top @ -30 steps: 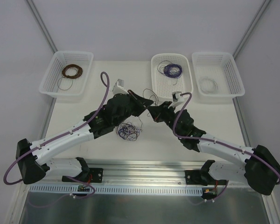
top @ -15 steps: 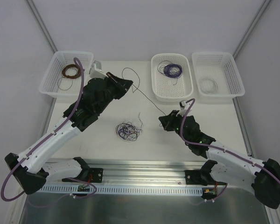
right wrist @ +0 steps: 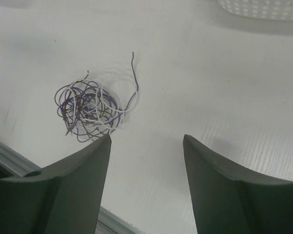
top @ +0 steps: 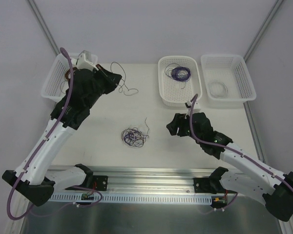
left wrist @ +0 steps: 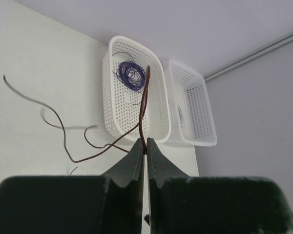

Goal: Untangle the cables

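We note table [top: 102,122] mid-frame. Left hand [top: 118,83] upper left, fingers closed. Right hand [right wrist: 146,141] right of centre, spread wide, empty. Cable knot [top: 133,136] on table, centre. Brown strand [left wrist: 143,105] pinched in left hand.

Purple-brown cables [right wrist: 88,109], white baskets [top: 180,100]

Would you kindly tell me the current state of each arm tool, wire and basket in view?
left tool: shut on the brown wire.
right tool: open, empty, above the table.
brown wire: pinched partway along, trailing loose, clear of the tangle.
tangle: knotted, lying on the table.
left basket: holds a brown coil, mostly hidden.
middle basket: holds a purple coil.
right basket: holds a white coil.
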### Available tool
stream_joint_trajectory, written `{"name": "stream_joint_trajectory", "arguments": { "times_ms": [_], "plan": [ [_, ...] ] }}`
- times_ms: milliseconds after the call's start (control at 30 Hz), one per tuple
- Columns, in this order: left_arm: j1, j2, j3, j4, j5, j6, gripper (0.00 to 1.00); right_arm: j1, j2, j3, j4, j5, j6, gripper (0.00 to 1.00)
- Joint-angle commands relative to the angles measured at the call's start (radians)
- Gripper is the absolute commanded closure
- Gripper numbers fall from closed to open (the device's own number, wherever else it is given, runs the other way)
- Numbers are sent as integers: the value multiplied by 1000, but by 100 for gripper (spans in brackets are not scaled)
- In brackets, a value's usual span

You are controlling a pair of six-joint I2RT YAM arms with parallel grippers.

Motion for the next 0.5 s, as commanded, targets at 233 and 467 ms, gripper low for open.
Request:
{"name": "stream_joint_trajectory", "arguments": {
  "times_ms": [233, 467],
  "plan": [
    [200, 114, 190, -44, 37, 247, 100, 0, -36, 246, -344, -142, -194, 4],
    [405, 245, 331, -47, 77, 330, 100, -2, -72, 312, -448, -186, -290, 3]
  ]
}}
